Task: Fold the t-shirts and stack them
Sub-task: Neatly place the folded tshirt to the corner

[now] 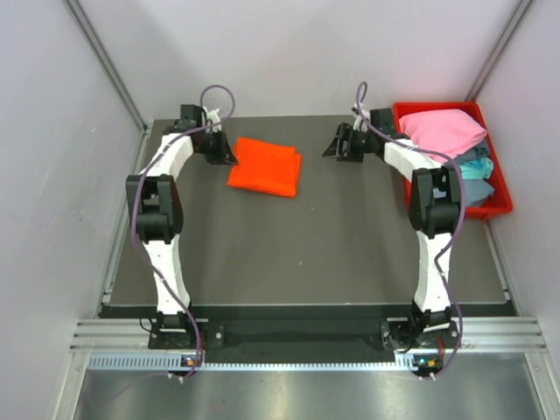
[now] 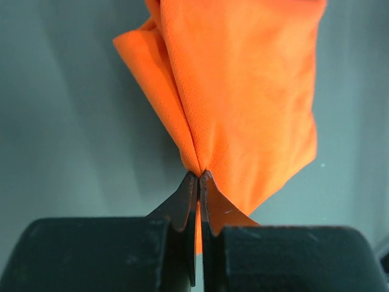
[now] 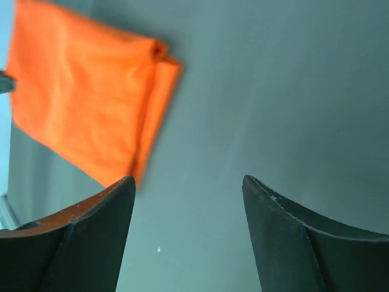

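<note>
A: Tabletop (image 1: 306,249)?
B: Dark grey, matte, boxed in by pale walls (image 1: 297,52). The folded bright orange cloth t-shirt (image 1: 265,166) lies toward its far side.
A: Pincers?
B: The left gripper (image 2: 199,177) is pinched closed on the shirt's edge; the right gripper (image 3: 188,182) gapes wide nearby, holding nothing.

Top view bright, even, diffuse; faint shadows on table (image 1: 306,254), glare on metal rail (image 1: 306,337) at 6 o'clock. Right wrist view blurred, orange t-shirt (image 3: 85,109) at 10 o'clock soft-edged. Left wrist sharper.
</note>
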Available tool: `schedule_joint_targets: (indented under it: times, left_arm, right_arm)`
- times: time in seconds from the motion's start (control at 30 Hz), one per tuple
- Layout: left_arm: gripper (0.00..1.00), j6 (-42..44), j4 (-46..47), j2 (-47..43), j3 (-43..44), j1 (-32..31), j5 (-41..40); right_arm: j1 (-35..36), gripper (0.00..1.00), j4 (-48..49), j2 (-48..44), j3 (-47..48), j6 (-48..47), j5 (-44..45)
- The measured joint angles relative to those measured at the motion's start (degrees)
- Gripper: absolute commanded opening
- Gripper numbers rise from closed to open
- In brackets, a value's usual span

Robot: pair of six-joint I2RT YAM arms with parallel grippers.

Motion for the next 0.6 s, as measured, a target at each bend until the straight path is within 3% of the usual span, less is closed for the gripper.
schedule_joint_targets:
  times: [0.2, 0.6]
  left_arm:
    - [0.0, 8.0, -3.1, -4.7, 0.0, 5.1, -5.5]
    - [0.0, 19.0, -6.5, -3.2, -1.3, 13.0, -22.9]
  right_arm:
    - [-3.3, 0.72, -0.1, -0.8, 1.0, -1.3, 1.1]
    - [-4.1, 0.72, -0.3, -0.8, 1.7, -1.2, 1.4]
